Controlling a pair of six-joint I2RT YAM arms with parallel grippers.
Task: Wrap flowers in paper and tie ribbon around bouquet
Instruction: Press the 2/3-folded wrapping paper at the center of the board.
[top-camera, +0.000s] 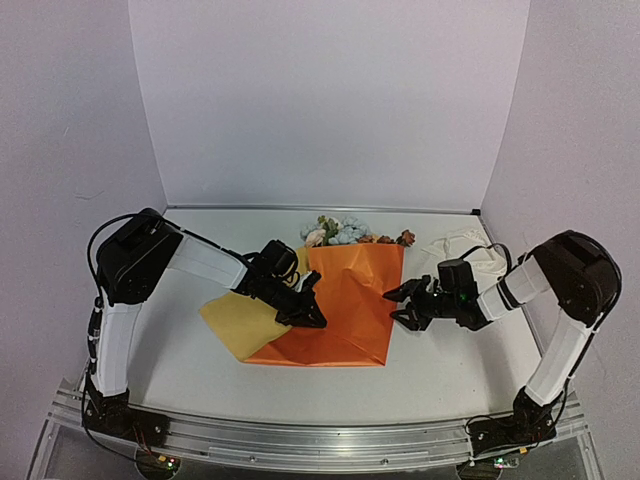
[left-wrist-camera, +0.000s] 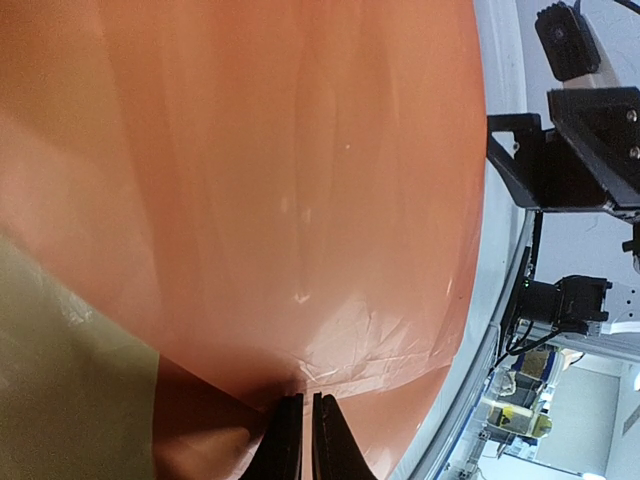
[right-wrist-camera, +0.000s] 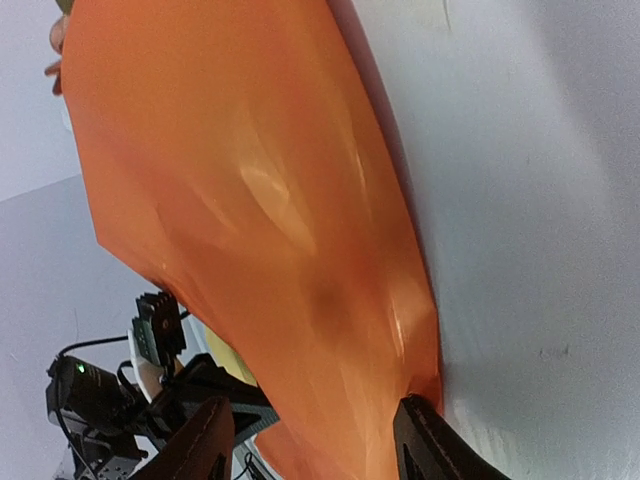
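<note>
The paper (top-camera: 350, 295) lies in the middle of the table, orange face up, with a yellow flap (top-camera: 238, 325) turned out at its left. The flowers (top-camera: 338, 231) poke out past its far edge; their stems are hidden under the sheet. My left gripper (top-camera: 312, 318) rests on the orange sheet near its lower left. In the left wrist view its jaws (left-wrist-camera: 298, 398) are pinched together on a creased fold of the paper (left-wrist-camera: 280, 180). My right gripper (top-camera: 400, 303) stands open at the sheet's right edge, one finger touching the paper (right-wrist-camera: 250, 200). The ribbon (top-camera: 468, 250) lies heaped at the back right.
White walls close in the table on the left, back and right. An aluminium rail (top-camera: 320, 440) runs along the near edge with both arm bases on it. The ribbon heap sits just behind my right forearm (top-camera: 500, 290).
</note>
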